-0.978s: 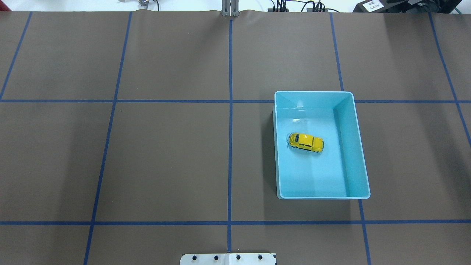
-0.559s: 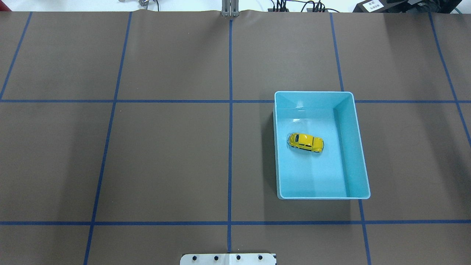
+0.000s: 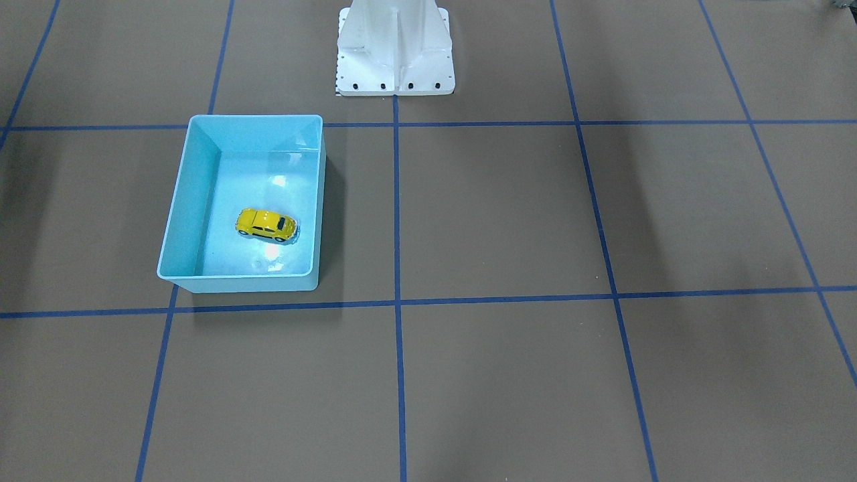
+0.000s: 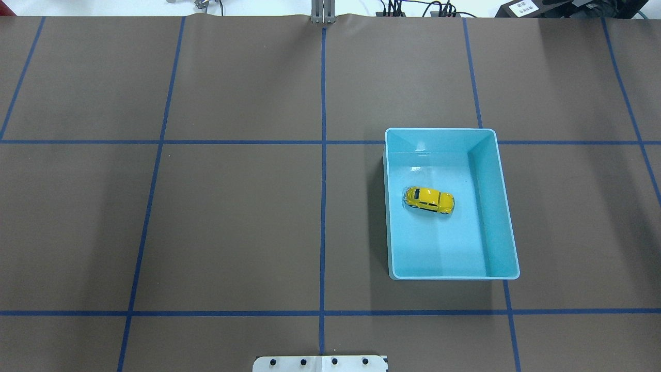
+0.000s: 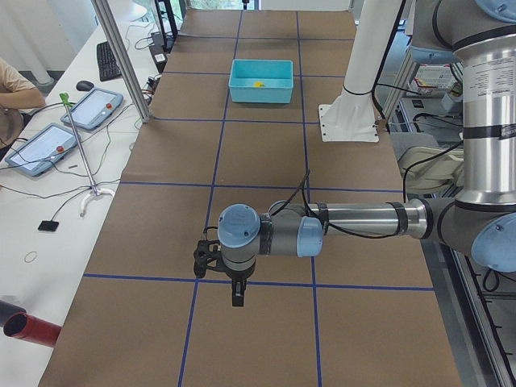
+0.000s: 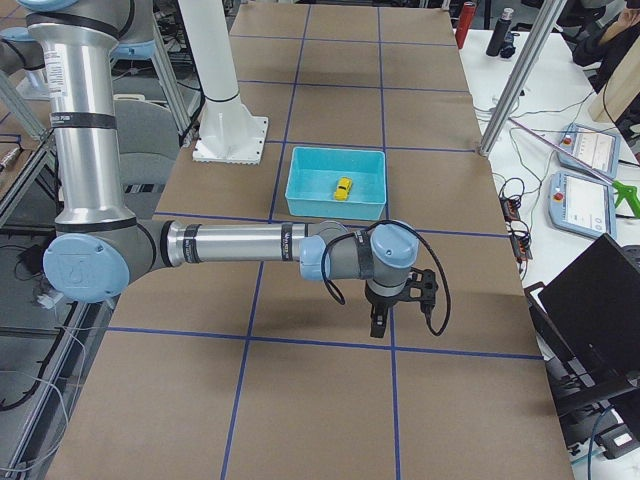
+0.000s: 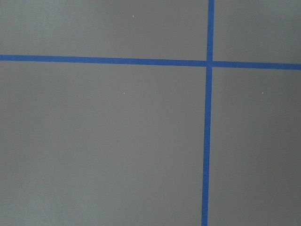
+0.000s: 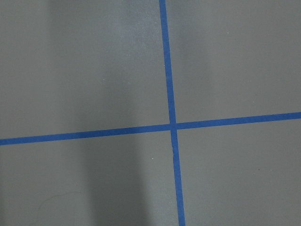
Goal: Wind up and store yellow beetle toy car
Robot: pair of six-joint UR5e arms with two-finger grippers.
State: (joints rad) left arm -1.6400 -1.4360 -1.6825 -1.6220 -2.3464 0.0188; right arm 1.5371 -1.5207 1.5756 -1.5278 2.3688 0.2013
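The yellow beetle toy car sits inside the light-blue bin, apart from its walls. The left claw and right claw hang over the tabletop, well away from the bin. Whether either is open or closed cannot be told.

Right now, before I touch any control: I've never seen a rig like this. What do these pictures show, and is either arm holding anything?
Two robot arms stand at a brown table marked with blue tape lines. Two pictures look down on the table: one from behind the robot, one facing it. Two are taken from the table's ends; each shows its near arm stretched over bare table, with the left gripper and the right gripper pointing down. Nothing shows in either; whether they are open I cannot tell. The last two are wrist cameras, seeing only table and tape. The yellow beetle toy car sits on its wheels inside the light-blue bin, apart from its walls, far from both grippers.
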